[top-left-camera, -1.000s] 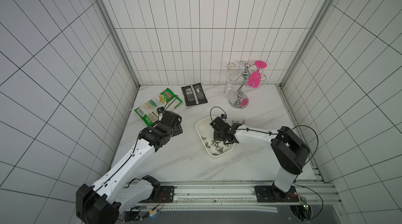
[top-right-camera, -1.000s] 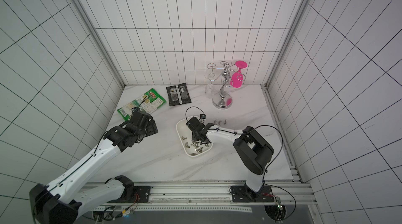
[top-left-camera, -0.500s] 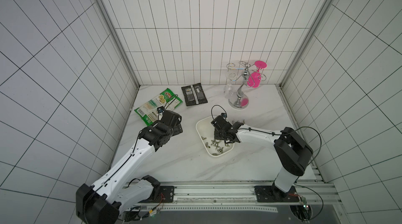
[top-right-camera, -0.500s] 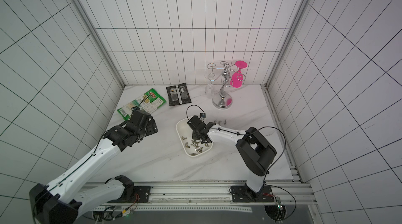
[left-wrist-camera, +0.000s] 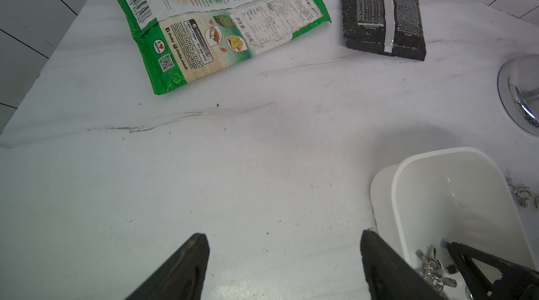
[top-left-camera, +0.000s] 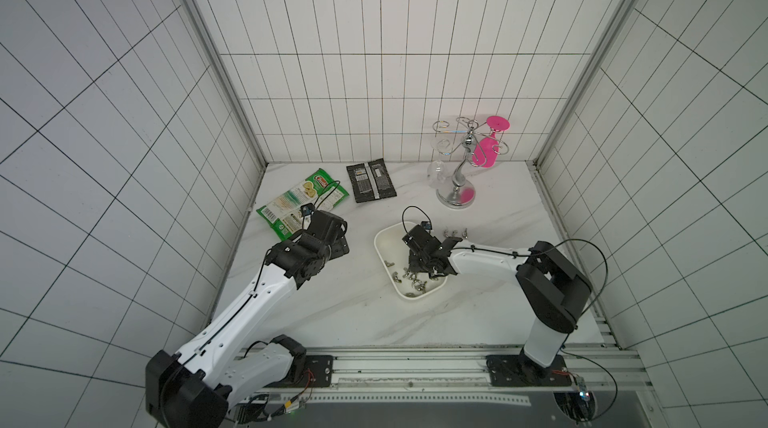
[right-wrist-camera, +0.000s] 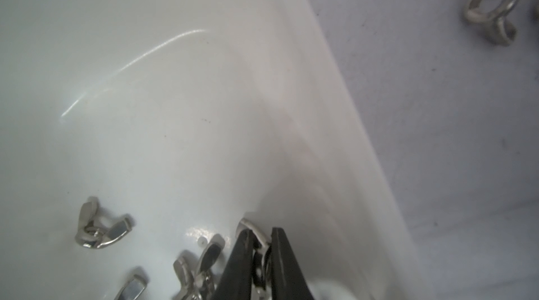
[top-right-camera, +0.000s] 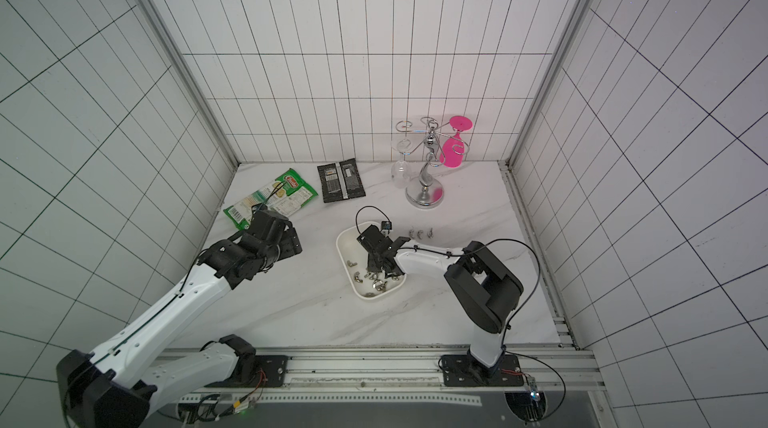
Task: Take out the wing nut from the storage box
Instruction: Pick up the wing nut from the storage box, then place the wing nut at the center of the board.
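- In both top views, the storage box sits slanted near the middle of the surface, well apart from every edge. Bare surface runs from it to the front edge and toward the left edge.
- The far edge is more crowded. A green snack packet lies by the far left corner with a black packet beside it, and a glass rack stands toward the far right corner.
- The right gripper reaches down into the box's near half, among the loose wing nuts gathered there. Three more nuts lie on the surface just beside the box's far right side.
- The left gripper hangs over bare surface to the left of the box, apart from it.
- In the left wrist view, the left gripper has its jaws spread wide with nothing between them. Clear surface stretches ahead as far as the packets, and the box's wall is near one finger.
- In the right wrist view, the right gripper has its jaws drawn nearly together, pinching a wing nut. One wing pokes out past the tips.
- The pinched nut is close to the box's side wall, with other nuts on the floor just beside it. I cannot tell whether it is lifted off the floor.
- The rest of the box floor is bare, and one nut lies on the surface beyond the rim.
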Available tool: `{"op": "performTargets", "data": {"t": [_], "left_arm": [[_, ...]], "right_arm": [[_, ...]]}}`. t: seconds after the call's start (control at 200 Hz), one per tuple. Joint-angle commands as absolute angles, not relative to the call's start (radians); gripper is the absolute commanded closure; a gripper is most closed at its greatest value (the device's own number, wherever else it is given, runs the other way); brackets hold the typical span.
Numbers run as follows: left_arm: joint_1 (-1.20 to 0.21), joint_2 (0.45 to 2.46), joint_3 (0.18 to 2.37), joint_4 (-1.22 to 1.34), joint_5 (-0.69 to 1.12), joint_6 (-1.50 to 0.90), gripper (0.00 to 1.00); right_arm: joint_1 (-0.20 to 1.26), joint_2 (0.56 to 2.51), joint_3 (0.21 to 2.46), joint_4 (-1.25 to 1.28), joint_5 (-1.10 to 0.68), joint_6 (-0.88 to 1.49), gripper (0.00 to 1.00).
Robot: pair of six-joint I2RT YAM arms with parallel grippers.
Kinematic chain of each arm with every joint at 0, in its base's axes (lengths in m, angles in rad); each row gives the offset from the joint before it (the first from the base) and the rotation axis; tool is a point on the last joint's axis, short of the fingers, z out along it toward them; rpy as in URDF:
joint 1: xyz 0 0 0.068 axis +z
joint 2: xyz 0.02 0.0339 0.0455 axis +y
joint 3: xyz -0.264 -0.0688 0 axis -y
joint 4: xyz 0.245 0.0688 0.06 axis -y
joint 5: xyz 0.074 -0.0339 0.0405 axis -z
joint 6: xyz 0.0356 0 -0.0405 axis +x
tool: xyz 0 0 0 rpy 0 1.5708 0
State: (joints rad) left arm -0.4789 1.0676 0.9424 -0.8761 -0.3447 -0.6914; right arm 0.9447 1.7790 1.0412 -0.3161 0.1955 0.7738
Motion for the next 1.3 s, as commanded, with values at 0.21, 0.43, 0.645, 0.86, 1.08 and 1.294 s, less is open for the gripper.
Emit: {"op": "performTargets", "data": {"t": [0.21, 0.43, 0.645, 0.86, 1.08, 1.294], "left_arm": [[-0.483, 1.059, 0.956, -0.867, -0.353, -0.692, 0.15], [-0.483, 1.061, 0.960, -0.867, -0.351, -0.693, 0.15], [-0.483, 1.070, 0.964, -0.866, -0.351, -0.695, 0.15], [-0.485, 1.081, 0.968, -0.859, -0.345, -0.693, 0.15], [-0.489, 1.093, 0.973, -0.856, -0.345, -0.692, 0.15], [-0.494, 1.099, 0.976, -0.855, -0.348, -0.693, 0.15]], "right_arm": [[0.951, 1.743, 1.052, -0.350, 0.220, 0.736, 0.93], [0.947, 1.670, 1.088, -0.368, 0.238, 0.706, 0.94], [0.901, 1.584, 1.084, -0.368, 0.239, 0.690, 0.95], [0.769, 1.517, 1.034, -0.358, 0.241, 0.638, 0.96], [0.641, 1.548, 0.978, -0.307, 0.186, 0.593, 0.96], [0.609, 1.646, 0.978, -0.250, 0.167, 0.562, 0.96]]}}
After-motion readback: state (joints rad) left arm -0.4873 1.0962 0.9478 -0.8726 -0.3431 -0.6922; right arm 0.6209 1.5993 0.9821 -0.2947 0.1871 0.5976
